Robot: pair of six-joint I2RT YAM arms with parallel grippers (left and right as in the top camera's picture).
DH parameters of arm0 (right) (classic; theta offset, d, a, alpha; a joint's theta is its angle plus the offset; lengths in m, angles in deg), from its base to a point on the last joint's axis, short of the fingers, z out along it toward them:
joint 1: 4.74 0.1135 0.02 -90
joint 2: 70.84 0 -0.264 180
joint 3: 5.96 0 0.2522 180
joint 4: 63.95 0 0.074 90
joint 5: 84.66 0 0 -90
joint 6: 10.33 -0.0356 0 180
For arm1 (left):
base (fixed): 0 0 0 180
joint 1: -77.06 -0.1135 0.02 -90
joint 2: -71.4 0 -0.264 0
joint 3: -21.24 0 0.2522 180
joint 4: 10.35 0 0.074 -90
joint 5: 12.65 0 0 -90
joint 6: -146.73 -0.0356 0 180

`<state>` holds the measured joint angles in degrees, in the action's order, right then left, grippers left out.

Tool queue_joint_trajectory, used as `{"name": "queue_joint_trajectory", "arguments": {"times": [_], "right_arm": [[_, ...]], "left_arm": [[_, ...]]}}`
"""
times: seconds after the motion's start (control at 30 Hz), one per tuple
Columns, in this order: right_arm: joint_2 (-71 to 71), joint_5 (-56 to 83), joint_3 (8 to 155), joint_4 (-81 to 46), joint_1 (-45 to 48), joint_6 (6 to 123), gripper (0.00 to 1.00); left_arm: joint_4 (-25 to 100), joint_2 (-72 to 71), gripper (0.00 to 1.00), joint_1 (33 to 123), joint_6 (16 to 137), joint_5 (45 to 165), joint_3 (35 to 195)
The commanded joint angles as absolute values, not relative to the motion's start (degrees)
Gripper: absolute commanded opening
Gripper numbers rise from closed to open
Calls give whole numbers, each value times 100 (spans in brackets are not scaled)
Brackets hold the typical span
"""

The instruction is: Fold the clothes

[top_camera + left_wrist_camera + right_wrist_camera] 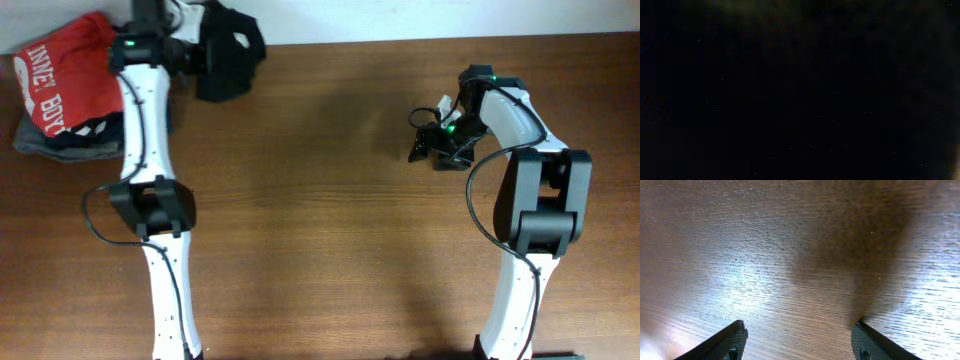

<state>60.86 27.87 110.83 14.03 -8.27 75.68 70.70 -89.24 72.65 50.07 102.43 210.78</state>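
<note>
The clothes (228,52), a black top, are bunched in a lump at the back left of the table (320,240). My left gripper (205,55) is buried in that lump, and the fabric gathers around its tip as if pinched there. The left wrist view is entirely dark, blocked by the black fabric (800,90). Over at the back right, my right gripper (425,145) (800,325) hovers open above bare wood with nothing between its fingers (727,340).
A red shirt with white lettering (62,80) lies on a navy garment (60,140) at the far left, beside my left arm. The table's back edge runs just behind the black lump.
</note>
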Motion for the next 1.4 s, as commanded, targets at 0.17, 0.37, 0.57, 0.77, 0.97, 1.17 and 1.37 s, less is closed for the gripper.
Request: {"name": "queue_joint_trajectory", "arguments": {"times": [0.17, 0.37, 0.57, 0.77, 0.97, 1.17, 1.37], "right_arm": [[6057, 2603, 11153, 1449, -777, 7620, 73], [6057, 2603, 11153, 1548, -777, 7622, 73], [6057, 2605, 11153, 1585, -777, 7620, 73], [6057, 2607, 11153, 1589, -777, 7574, 73], [6057, 2610, 11153, 1668, -775, 7576, 73], [6057, 2629, 11153, 1744, -775, 7576, 74], [6057, 2655, 11153, 1843, -775, 7576, 74]], "left_arm": [[7004, -8323, 0, 6507, 5158, 9889, 21493], [7009, -8242, 0, 5945, 5466, 9829, 21493], [6978, -8242, 0, 5471, 5744, 9832, 21493], [7004, -8242, 1, 5086, 5912, 9827, 21461], [7007, -8244, 12, 4835, 5910, 9742, 21159], [6983, -8244, 99, 4686, 5910, 9696, 20750], [7013, -8207, 99, 4601, 5917, 9639, 20766]]}}
